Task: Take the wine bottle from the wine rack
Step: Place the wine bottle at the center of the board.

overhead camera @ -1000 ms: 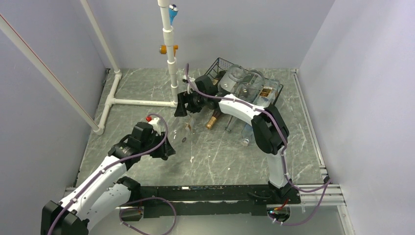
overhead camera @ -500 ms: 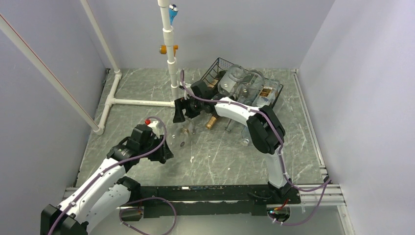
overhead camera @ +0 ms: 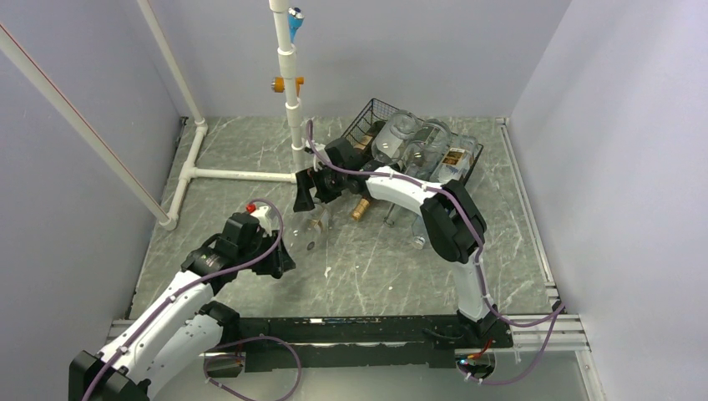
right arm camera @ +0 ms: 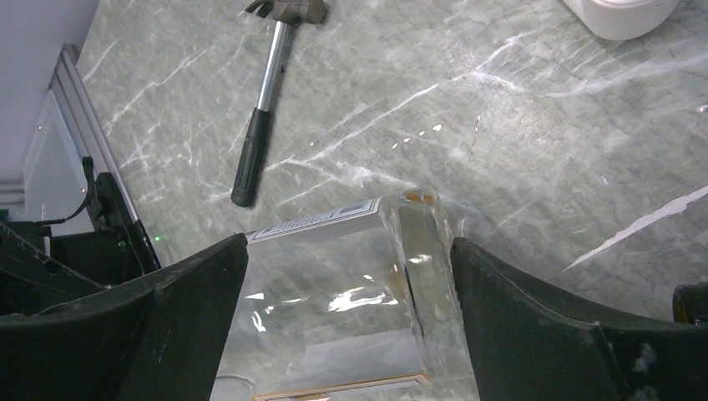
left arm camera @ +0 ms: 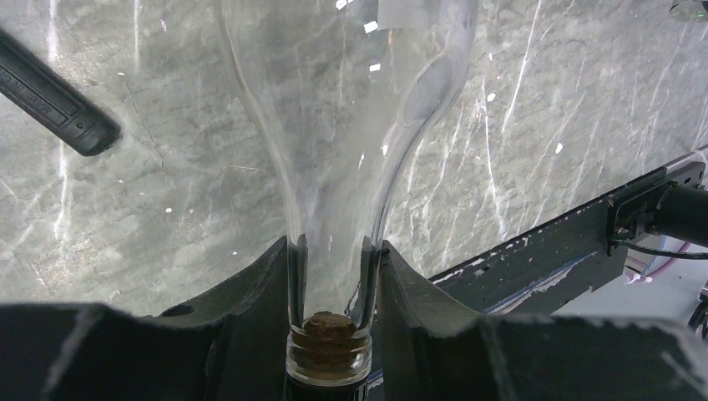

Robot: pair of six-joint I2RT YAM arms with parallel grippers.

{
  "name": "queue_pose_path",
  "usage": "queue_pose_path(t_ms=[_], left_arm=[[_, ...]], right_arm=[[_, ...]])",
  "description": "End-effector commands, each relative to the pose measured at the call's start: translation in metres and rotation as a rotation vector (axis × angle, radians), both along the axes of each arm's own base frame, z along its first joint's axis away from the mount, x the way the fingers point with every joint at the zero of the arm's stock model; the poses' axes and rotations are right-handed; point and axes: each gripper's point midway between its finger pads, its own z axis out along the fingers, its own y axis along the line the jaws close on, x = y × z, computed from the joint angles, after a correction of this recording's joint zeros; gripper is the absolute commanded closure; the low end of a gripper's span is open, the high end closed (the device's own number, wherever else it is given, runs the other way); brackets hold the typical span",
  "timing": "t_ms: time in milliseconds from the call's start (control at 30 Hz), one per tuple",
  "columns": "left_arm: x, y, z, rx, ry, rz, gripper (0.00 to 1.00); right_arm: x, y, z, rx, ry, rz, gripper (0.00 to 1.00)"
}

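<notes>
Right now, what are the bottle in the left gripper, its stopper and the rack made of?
The wine bottle: clear glass, glossy; the tabletop shows through it. The stopper: looks like cork, brown and grainy. The wine rack: thin black wire grid, probably coated metal.

The wine bottle [left arm camera: 351, 125] is clear, glossy glass — I can see the bench [left arm camera: 543, 125] veins straight through it. Its mouth is plugged with a brown, rough-looking cork [left arm camera: 327, 326]. The left hand [left arm camera: 332, 251] clamped on its neck looks like matt black plastic, as does the right hand [right arm camera: 349, 246] open around its body, where a white label [right arm camera: 313, 224], apparently paper, lies on the glass. The bench under the bottle is smooth, grey and stone-look with a faint sheen. Beyond the bottle, the hammer [right arm camera: 265, 83] has a bright metal shaft and dull black grip — the wine rack [overhead camera: 373, 115] behind is thin black wire.
</notes>
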Motion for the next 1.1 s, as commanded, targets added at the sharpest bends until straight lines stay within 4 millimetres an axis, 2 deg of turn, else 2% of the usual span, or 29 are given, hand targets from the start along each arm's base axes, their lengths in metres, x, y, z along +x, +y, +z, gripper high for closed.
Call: queue_pose_path(t_ms=[0, 233, 600, 1067], left_arm=[[0.051, -0.007, 0.061, -0.081, -0.268, 0.078, 1.0], [0.051, -0.006, 0.066, -0.066, -0.264, 0.072, 1.0], [0.045, -0.005, 0.066, -0.063, -0.257, 0.061, 1.0], [0.038, -0.002, 0.057, -0.052, -0.241, 0.047, 1.0]], right_arm=[[-0.053, 0.015, 0.049, 0.084, 0.051, 0.161, 0.05], [-0.046, 0.007, 0.062, 0.087, -0.009, 0.16, 0.0], [-0.025, -0.001, 0.041, 0.049, 0.027, 0.094, 0.0], [-0.023, 0.003, 0.037, 0.115, 0.123, 0.12, 0.0]])
